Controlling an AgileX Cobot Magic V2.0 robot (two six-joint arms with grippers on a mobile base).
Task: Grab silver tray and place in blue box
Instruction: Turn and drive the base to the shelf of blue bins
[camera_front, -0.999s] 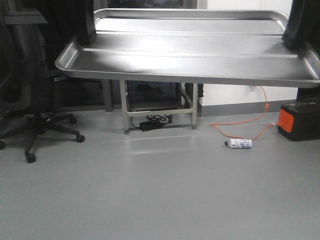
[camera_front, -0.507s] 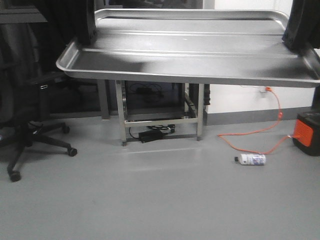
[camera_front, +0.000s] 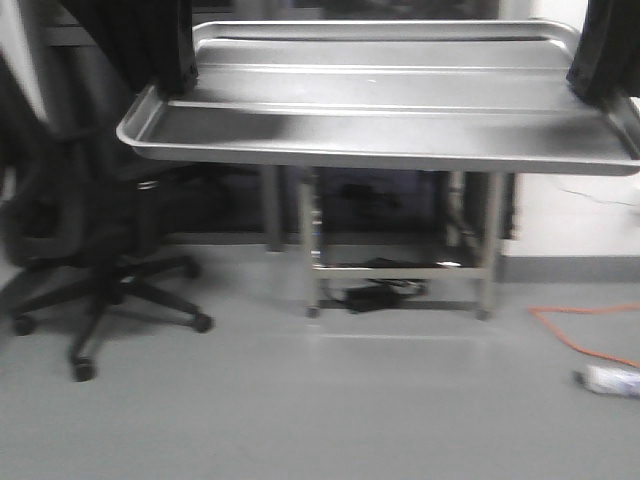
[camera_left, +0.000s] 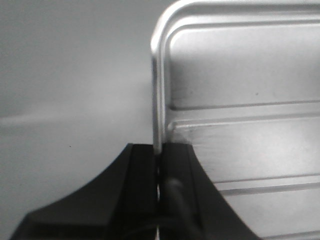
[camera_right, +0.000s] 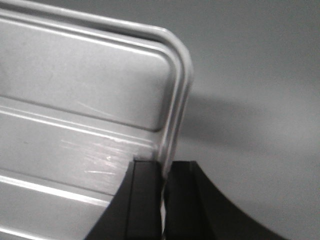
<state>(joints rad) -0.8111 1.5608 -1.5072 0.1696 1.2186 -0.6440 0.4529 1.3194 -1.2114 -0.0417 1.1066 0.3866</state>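
Note:
The silver tray (camera_front: 380, 120) hangs level in the air across the top of the front view, its two long ribs showing. My left gripper (camera_front: 172, 82) is shut on the tray's left rim; the left wrist view shows the rim (camera_left: 156, 100) pinched between the black fingers (camera_left: 145, 180). My right gripper (camera_front: 600, 80) is shut on the right rim, and the right wrist view shows that rim (camera_right: 175, 115) clamped between its fingers (camera_right: 145, 200). The blue box is out of view.
A black office chair (camera_front: 90, 260) stands on the grey floor at the left. A metal-legged table (camera_front: 400, 260) with cables beneath is behind the tray. An orange cable (camera_front: 590, 340) and a plastic bottle (camera_front: 612, 380) lie at the right.
The whole view has swung to the left: the chair, table legs, bottle and cable have shifted right in the picture, and the orange-and-black case has left the frame. Both grippers still hold the tray.

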